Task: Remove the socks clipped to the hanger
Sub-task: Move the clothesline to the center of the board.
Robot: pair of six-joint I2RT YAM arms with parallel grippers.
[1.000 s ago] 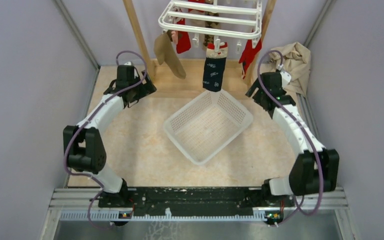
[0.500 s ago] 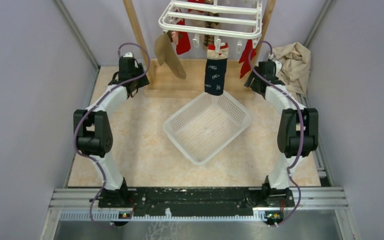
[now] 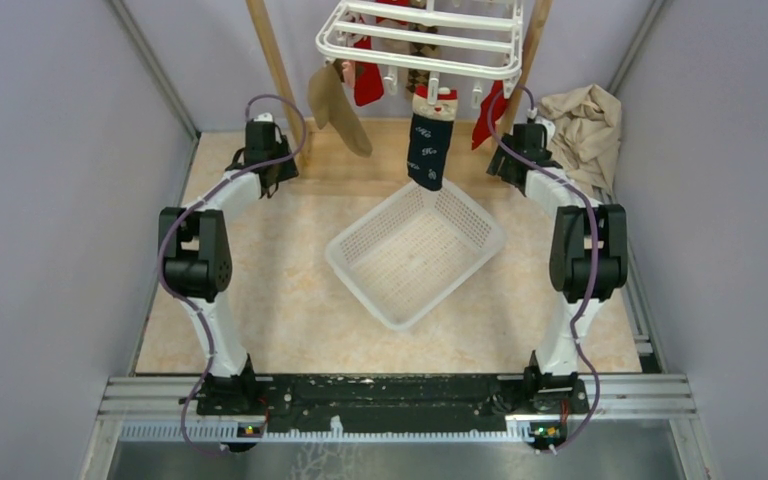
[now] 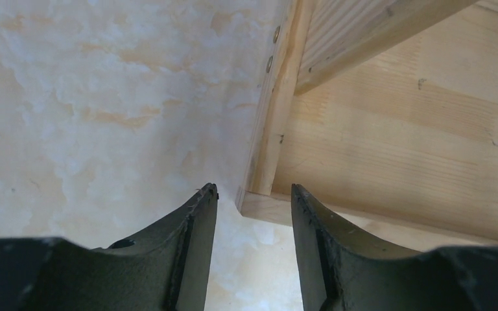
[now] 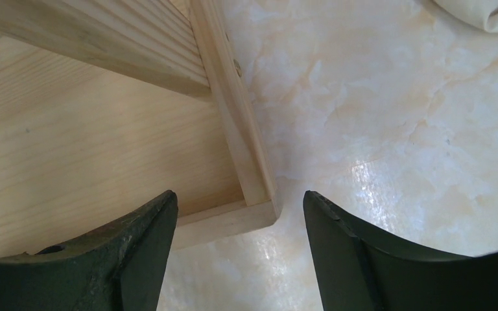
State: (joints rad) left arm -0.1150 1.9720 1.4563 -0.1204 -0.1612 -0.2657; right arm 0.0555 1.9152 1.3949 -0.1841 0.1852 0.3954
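— Looking for the socks: where, from each pincer?
— Up and inboard. Clipped under the hanger, well above both, dangling with long axes vertical, toes down. Tan sock up and to the right of the left pincer; red sock up and just left of the right pincer; navy sock between the two, hanging over the basket.
— And the jaws?
— Apart on both, gripping nothing. Aimed down at the counter, with a near corner of the wooden frame showing in the gap in each wrist view.
— Nearer arm?
— Judging from overhead: right for the red one, left for the tan, right for the navy.
— So the coming move?
— Likely tipping a wrist upward first, since neither camera sees any sock. Then rising along the hanging length, closing across the sock's narrow width, and pulling straight down out of the clip.
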